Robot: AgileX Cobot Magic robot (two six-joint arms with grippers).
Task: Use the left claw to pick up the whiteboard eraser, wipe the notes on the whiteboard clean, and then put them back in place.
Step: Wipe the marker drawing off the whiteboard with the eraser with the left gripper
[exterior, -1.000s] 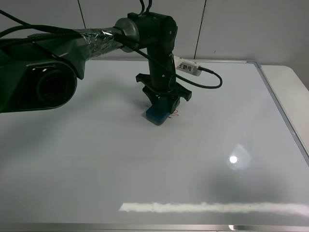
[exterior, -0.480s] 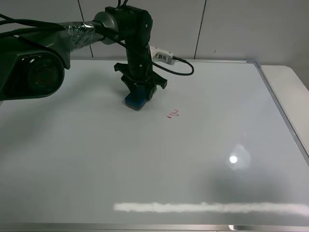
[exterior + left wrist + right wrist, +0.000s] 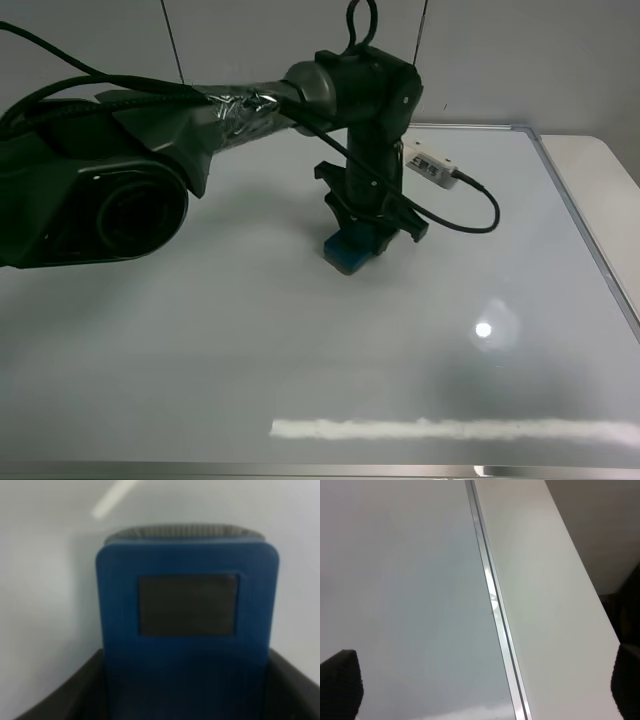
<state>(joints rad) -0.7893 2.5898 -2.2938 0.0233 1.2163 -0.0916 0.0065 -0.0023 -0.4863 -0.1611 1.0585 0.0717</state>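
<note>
The whiteboard fills most of the exterior view. My left claw is shut on the teal-blue whiteboard eraser and presses it down onto the board near the middle. In the left wrist view the eraser fills the frame, with one dark patch on top and the black fingers at its sides. The red notes do not show; the spot where they were lies under the eraser and claw. My right gripper is open and empty over the board's silver frame.
A black cable with a white label tag hangs from the left arm over the board. A white table lies past the board's right edge. Light glare streaks the board near its front edge.
The left claw swept the eraser from the upper left back right and down onto the red scribble. The scribble, visible half a second ago, no longer shows.
</note>
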